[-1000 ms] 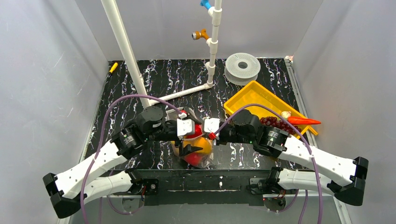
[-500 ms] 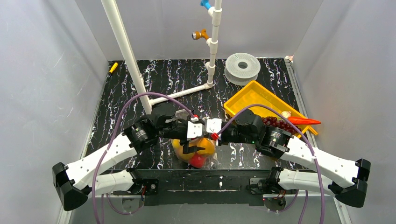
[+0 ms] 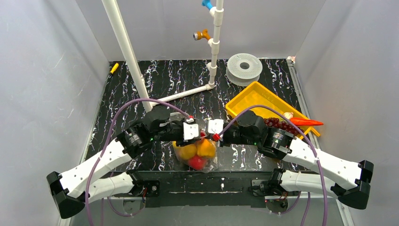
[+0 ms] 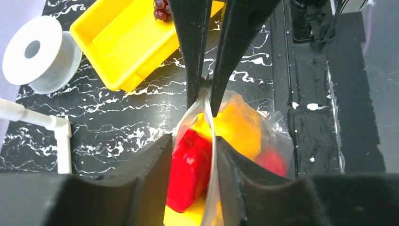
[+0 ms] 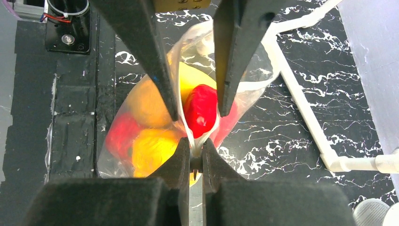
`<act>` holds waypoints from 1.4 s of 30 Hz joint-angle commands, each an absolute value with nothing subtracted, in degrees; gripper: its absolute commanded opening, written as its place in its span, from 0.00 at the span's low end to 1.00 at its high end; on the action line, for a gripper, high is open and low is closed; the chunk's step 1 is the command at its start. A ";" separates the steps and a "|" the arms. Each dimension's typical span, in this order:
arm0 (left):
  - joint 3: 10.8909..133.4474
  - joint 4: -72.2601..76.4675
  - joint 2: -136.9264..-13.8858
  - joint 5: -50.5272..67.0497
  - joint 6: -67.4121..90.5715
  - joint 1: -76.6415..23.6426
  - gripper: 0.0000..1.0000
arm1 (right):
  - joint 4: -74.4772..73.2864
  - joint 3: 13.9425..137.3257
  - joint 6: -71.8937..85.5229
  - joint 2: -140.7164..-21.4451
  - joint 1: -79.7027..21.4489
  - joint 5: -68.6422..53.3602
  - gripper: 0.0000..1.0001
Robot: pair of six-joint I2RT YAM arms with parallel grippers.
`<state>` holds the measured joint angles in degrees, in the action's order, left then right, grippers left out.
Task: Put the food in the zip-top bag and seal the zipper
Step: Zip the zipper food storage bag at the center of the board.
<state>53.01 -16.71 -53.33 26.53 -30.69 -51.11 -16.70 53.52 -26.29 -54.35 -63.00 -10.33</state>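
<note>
the bag lies on the black marbled table near its front edge, between the two grippers, its mouth held up off the surface. the right gripper is clenched on the whitish zipper strip at one end of the mouth. the left gripper straddles the mouth with its fingers apart, gripping nothing. inside the bag are a red pepper and yellow pieces. purple grapes lie in the yellow tray to the right, well apart from the bag
</note>
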 commanded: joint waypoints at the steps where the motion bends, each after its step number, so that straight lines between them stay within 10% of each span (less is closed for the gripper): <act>1: 53.46 -17.89 -51.90 25.54 -27.51 -50.91 0.27 | -13.73 53.64 -24.14 -53.30 -62.97 -9.02 0.04; 8: 52.62 -17.09 -51.47 25.28 -23.87 -50.93 0.00 | -13.05 54.01 -19.48 -53.39 -63.00 -6.59 0.18; 13: 52.49 -15.76 -50.20 20.29 -17.12 -50.94 0.00 | -12.26 54.23 -4.61 -54.46 -62.99 1.54 0.85; 15: 51.83 -14.12 -49.03 18.80 -13.43 -50.95 0.00 | -13.53 54.39 3.07 -54.85 -62.97 5.26 0.92; 25: 49.07 -10.47 -45.06 15.28 -2.19 -50.94 0.00 | 9.53 38.45 18.62 -48.88 -62.18 1.02 0.89; 42: 50.75 -10.79 -45.77 15.39 2.71 -50.90 0.00 | 20.84 37.27 18.49 -53.34 -55.40 -19.76 0.42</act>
